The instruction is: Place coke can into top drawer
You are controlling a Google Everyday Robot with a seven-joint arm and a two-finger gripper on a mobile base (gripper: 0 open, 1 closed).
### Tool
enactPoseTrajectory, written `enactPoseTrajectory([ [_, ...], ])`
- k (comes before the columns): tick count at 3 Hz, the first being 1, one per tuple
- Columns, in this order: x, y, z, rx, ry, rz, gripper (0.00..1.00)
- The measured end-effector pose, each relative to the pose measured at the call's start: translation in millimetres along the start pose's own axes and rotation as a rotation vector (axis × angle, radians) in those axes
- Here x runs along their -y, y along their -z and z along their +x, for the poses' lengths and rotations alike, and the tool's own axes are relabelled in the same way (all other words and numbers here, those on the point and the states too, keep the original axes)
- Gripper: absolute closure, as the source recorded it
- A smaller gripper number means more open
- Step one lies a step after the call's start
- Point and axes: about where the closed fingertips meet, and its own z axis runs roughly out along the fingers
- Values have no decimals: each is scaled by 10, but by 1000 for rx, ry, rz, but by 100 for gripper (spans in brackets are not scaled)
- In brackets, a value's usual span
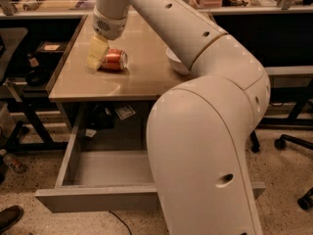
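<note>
One coke can [114,60] lies on its side on the left half of the beige surface [142,80], red-orange body across the view and a silver end facing right. The claw [98,54], cream-coloured and angled down from the white wrist above it, sits at the can's left end, touching or just beside it. From this angle it cannot be told how far the claw is open or whether it has hold of the can.

The white arm [205,131] sweeps from the claw across the surface and fills the right foreground, hiding part of a white bowl [174,62] that stands on the surface to the right of the can and apart from it.

Below the surface the top drawer [93,199] stands pulled out toward the camera, its plain grey front panel nearest the viewer and its flat grey floor showing. Its right part is hidden behind the arm. The can is well above the drawer, not in it.

A dark cable [120,222] trails on the speckled floor in front of the drawer, and the toe of a dark shoe [10,217] shows at the lower left corner.
</note>
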Motion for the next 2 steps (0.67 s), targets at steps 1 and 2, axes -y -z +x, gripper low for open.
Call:
enactPoseTrajectory([
  [1,40,-93,-5,9,-20,-11,0],
  [2,144,-187,-33,7,-37,-6,0],
])
